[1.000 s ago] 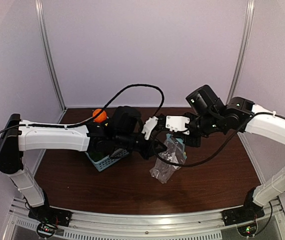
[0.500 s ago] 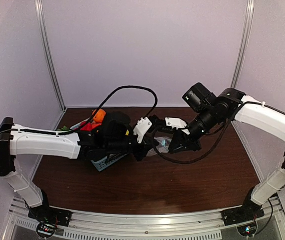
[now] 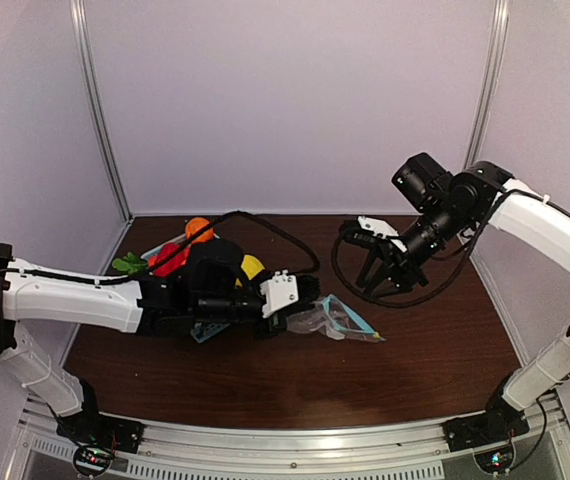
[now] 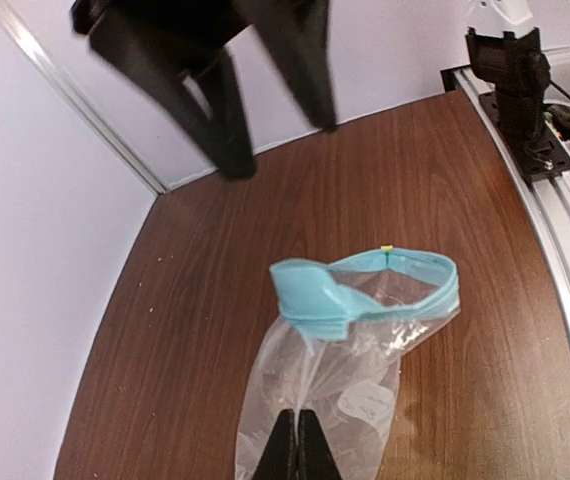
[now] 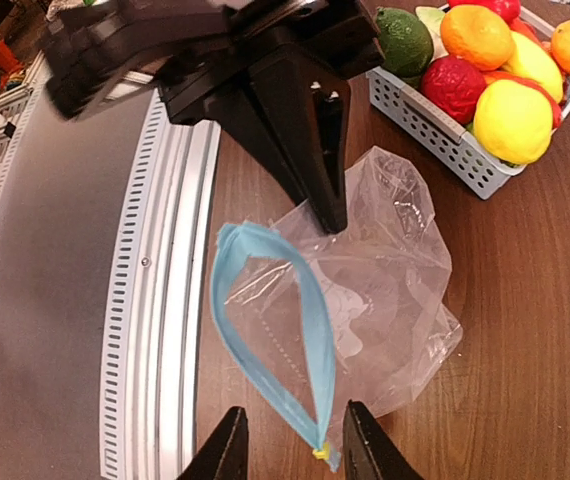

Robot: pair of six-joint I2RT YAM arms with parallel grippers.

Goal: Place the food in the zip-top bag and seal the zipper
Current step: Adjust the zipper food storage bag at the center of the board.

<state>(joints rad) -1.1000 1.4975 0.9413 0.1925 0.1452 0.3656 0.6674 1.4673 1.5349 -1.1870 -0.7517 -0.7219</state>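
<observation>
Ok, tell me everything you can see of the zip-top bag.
The zip-top bag is clear, crinkled plastic, empty, held up above the wooden table. Its light-blue zipper gapes open in a loop, a small yellow tab at one end. The left claw pinches the closed end; the open right claw hangs above the zipper, not gripping.

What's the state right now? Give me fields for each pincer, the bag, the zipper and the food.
left pincer: shut on the zip-top bag, at the end away from its mouth
right pincer: open, above the table, holding nothing
zip-top bag: held above the table, no food visible inside
zipper: unsealed, mouth gaping in a loop
food: piled in the basket
</observation>
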